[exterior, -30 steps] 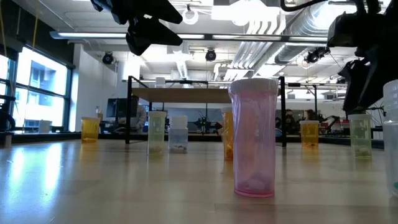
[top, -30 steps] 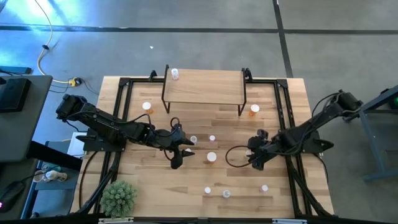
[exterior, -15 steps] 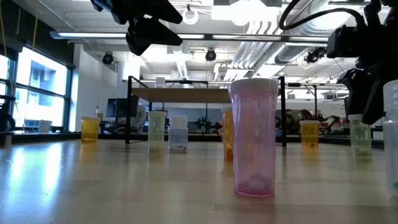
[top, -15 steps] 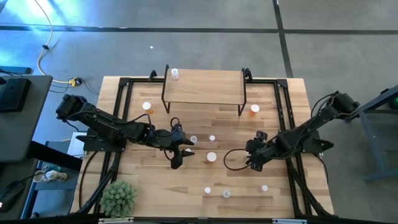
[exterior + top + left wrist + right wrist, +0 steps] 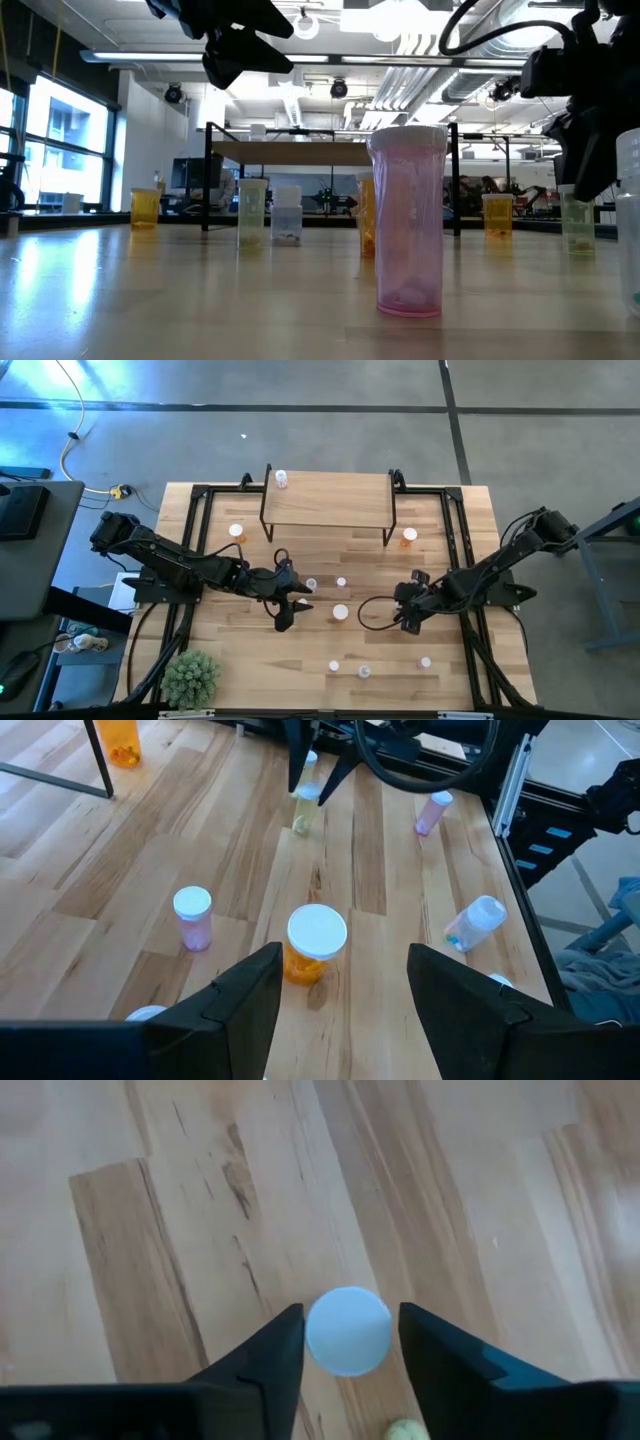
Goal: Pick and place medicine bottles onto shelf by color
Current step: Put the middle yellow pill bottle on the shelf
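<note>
We see the right gripper (image 5: 350, 1342) with fingers (image 5: 268, 1355) closing around a yellowish bottle (image 5: 349, 1331); the left gripper (image 5: 340, 982) hangs open above an orange bottle (image 5: 315, 942).

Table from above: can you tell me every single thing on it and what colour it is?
table: one, striped light wood, fills the middle of the high view
shelf: one, light wood on black legs, at the table's far edge
shelf bottle: one, white cap, on the shelf's far left corner
orange bottles: two, white caps, one beside each end of the shelf
middle bottles: four, white caps, between the two arms
near bottles: three, white caps, along the near edge
plant ball: one, green, near left corner
left pincer: one, dark, open, above the table's middle
right pincer: one, dark, over a white-capped bottle
</note>
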`<act>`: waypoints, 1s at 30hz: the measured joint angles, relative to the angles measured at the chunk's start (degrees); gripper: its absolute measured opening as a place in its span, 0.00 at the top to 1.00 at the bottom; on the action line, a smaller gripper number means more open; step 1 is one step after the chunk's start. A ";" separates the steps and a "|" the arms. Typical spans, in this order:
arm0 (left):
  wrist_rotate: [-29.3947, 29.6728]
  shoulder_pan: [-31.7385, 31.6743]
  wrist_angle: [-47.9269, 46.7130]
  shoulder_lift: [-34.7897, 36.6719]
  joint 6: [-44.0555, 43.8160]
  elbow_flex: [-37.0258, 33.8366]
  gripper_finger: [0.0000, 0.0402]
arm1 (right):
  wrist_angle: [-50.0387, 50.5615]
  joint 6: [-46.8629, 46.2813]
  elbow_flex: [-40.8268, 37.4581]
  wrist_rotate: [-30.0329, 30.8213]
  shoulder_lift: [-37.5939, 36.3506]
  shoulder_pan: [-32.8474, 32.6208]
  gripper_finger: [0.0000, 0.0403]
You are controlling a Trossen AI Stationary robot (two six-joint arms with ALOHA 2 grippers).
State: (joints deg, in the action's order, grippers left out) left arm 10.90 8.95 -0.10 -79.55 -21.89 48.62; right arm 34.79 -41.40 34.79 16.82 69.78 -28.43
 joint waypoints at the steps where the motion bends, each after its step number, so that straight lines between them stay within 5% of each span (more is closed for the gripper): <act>1: 0.00 0.00 0.00 0.00 0.00 0.00 0.49 | 0.00 -0.01 0.00 -0.39 0.00 0.00 0.64; 9: 0.00 0.00 0.00 0.00 0.00 0.00 0.49 | -0.08 0.04 0.00 -0.73 -0.02 0.00 0.74; 19: 0.00 0.01 -0.04 0.00 0.11 0.00 0.49 | -0.45 1.22 0.60 -1.39 -0.02 0.48 0.74; 30: -0.50 0.01 -1.98 1.25 2.45 0.02 0.49 | 0.59 13.48 14.27 -0.52 -0.02 8.92 0.74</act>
State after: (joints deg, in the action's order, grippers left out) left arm 10.40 8.96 -2.07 -78.30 -19.43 48.64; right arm 35.38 -27.92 49.05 16.30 69.76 -19.51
